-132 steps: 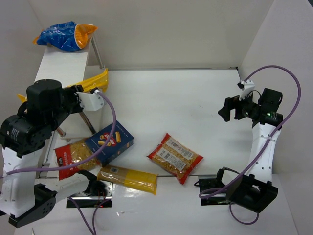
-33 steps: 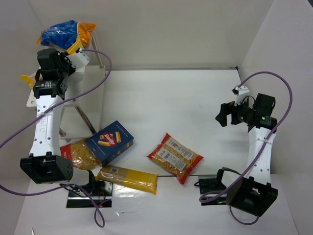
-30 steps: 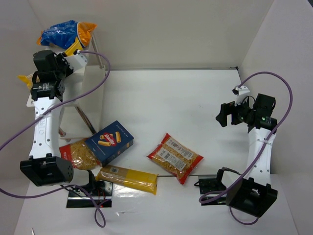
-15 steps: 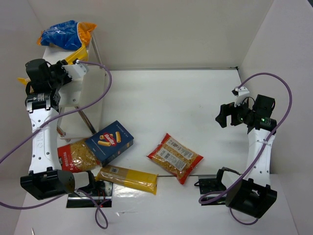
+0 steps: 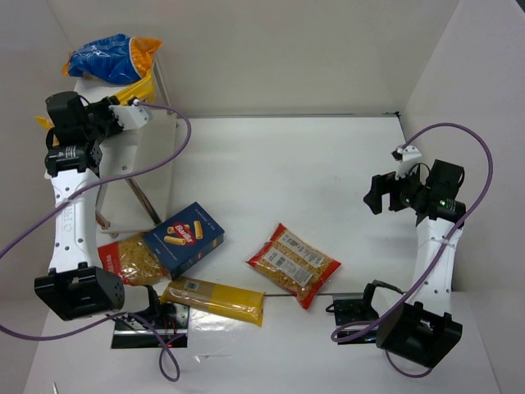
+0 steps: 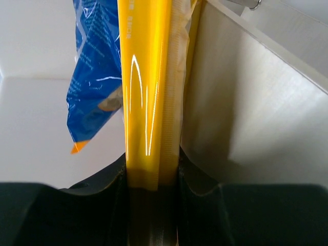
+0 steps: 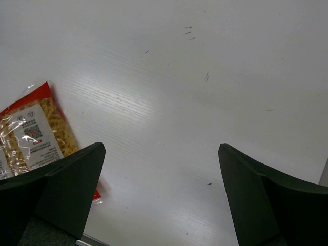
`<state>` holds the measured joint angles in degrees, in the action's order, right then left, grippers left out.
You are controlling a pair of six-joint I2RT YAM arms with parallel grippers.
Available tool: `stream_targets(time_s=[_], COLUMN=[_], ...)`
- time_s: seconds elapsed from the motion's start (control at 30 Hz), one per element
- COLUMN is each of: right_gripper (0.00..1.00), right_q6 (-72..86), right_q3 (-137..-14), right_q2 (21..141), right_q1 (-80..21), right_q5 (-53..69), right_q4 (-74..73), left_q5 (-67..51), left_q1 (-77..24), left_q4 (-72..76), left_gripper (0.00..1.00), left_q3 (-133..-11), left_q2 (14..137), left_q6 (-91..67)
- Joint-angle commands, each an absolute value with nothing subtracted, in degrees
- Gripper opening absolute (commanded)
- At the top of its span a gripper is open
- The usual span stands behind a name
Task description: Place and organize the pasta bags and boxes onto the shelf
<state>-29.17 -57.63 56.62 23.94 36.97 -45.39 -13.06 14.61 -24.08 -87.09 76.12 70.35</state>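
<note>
White table (image 5: 312, 164), shelf (image 5: 156, 135) at far left: a blue-and-orange bag (image 5: 111, 59) lies on top, the left gripper (image 6: 152, 177) pinches a long yellow pack (image 6: 148, 77) beside the shelf board, and the right gripper (image 7: 160, 159) hangs spread and empty, while the blue box (image 5: 187, 238), two red-trimmed packs (image 5: 294, 264) (image 5: 131, 261) and a second yellow pack (image 5: 215, 300) wait on the table.

I see my white table (image 5: 312, 164), blue box (image 5: 185, 238) left of centre, red-trimmed pack (image 5: 293, 264) to the box's right, second red-trimmed pack (image 5: 127, 261) touching its left, long yellow pack (image 5: 215, 300) just nearer, white shelf (image 5: 152, 164) behind the box, blue-and-orange pack (image 5: 111, 57) on top.

Glossy film is seen on the long narrow yellow plastic pack (image 6: 148, 92) and the crinkled blue plastic bag (image 6: 95, 69), matt smoothness on the white shelf board (image 6: 256, 128).
</note>
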Motion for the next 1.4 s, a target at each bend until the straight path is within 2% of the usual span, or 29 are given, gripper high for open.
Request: stream_targets(time_s=[0.0, 0.9, 0.93, 1.0, 1.13, 1.3, 1.37], right_gripper=[1.0, 1.0, 1.0, 1.0, 1.0, 1.0, 1.0], right_q6=[-28.65, -28.65, -28.65, -28.65, -28.65, -28.65, -28.65], right_q3=[-57.57, -59.15, -59.15, -59.76, -59.77, -59.77, -59.77], right_q2=[55.46, 57.04, 57.04, 57.56, 57.57, 57.57, 57.57], right_q1=[25.05, 29.79, 29.79, 29.79, 30.32, 30.32, 30.32], right_q5=[37.18, 37.71, 37.71, 37.71, 37.71, 37.18, 37.18], right_q4=[-43.95, -46.05, -46.05, -46.05, -46.05, -46.05, -46.05], left_q5=[-17.48, -25.49, -25.49, -25.49, -26.01, -26.54, -26.54], left_q1=[15.03, 17.84, 17.84, 17.84, 17.84, 17.84, 17.84], left_q4=[-16.96, -16.44, -16.44, -16.44, -16.44, -16.44, -17.04], left_gripper=[0.0, 0.01, 0.05, 0.05, 0.12, 0.38, 0.45], left_q3=[-91.66, -100.37, -100.89, -101.59, -102.3, -102.3, -102.3], left_q2=[77.25, 88.85, 89.38, 90.25, 90.79, 90.79, 90.79], left_q6=[73.21, 83.14, 83.67, 84.28, 84.9, 85.43, 85.43])
